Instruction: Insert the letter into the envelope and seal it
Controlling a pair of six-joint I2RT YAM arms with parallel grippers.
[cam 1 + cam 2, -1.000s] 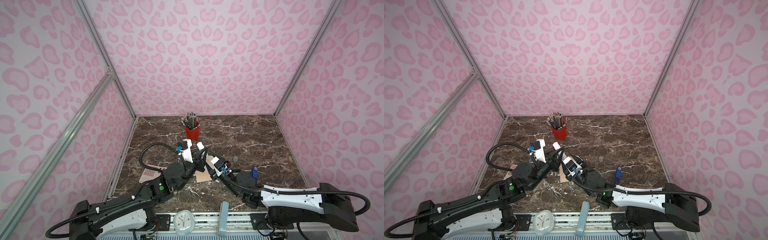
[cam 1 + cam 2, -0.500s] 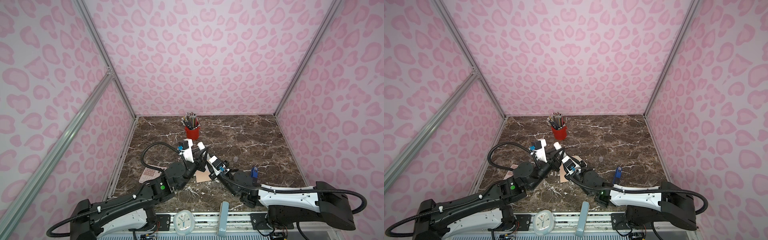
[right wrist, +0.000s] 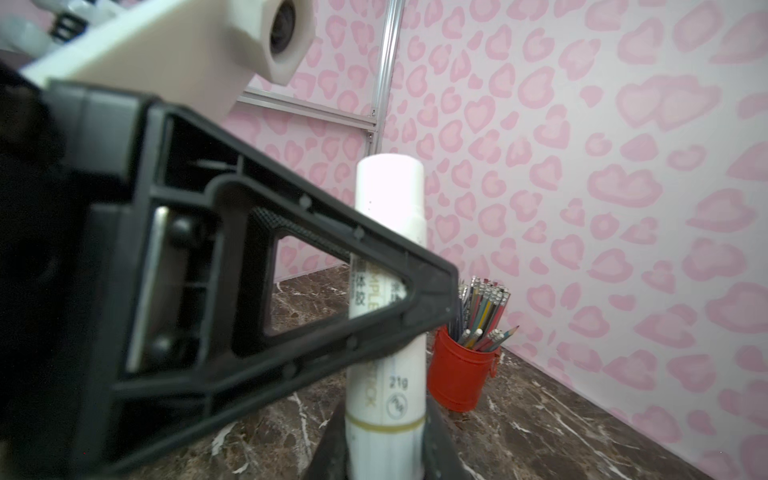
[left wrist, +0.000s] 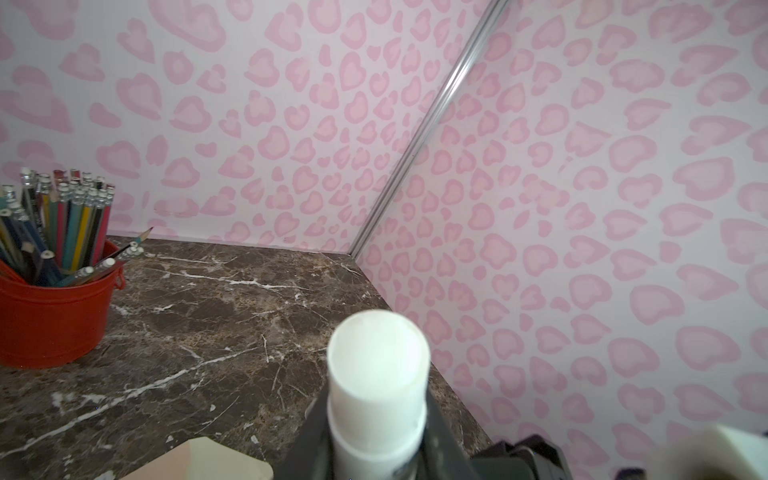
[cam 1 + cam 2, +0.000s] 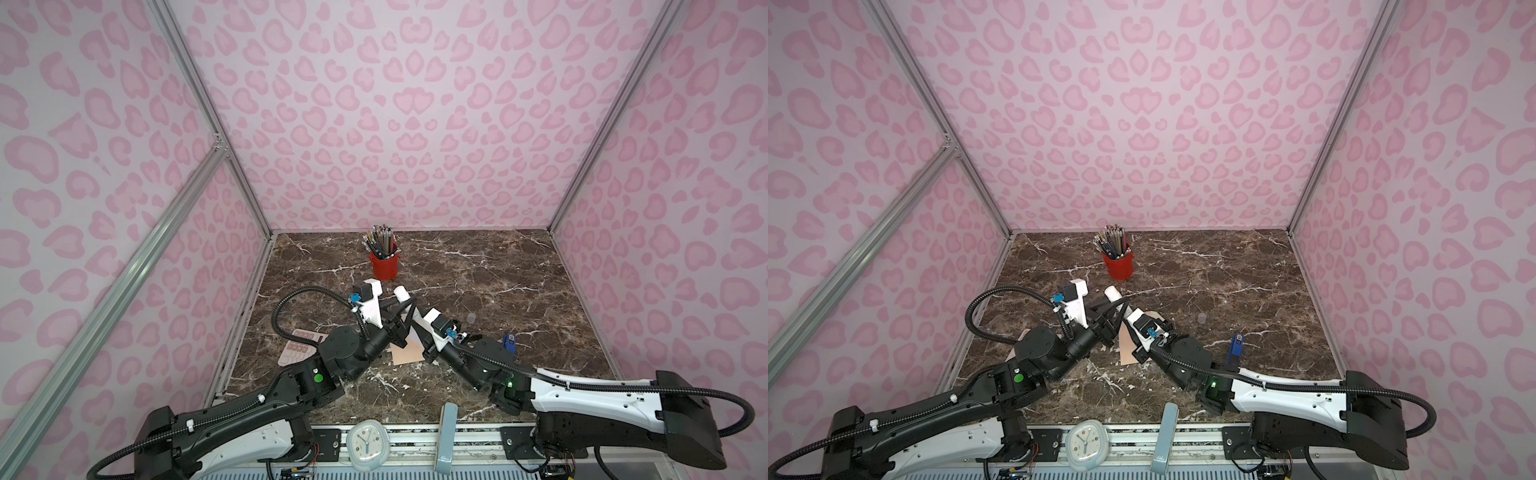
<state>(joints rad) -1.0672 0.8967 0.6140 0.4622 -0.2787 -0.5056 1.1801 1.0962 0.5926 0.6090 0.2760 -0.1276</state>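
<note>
— So, entry one, the envelope (image 5: 409,353): where is it lying?
— It is lying flat on the marble table (image 5: 478,270), directly under my two wrists. My arms are hiding most of it, so I cannot tell its long axis or which way its cream flap (image 4: 226,461) is pointing.
— Entry two, hands?
— My left gripper (image 4: 376,424) and right gripper (image 3: 384,440) are both clamping the glue stick (image 5: 402,294), which is tilting cap-first toward the red pencil cup (image 5: 384,266).
— Neighbours?
— A pink calculator (image 5: 297,349) is sitting beside my left arm.
</note>
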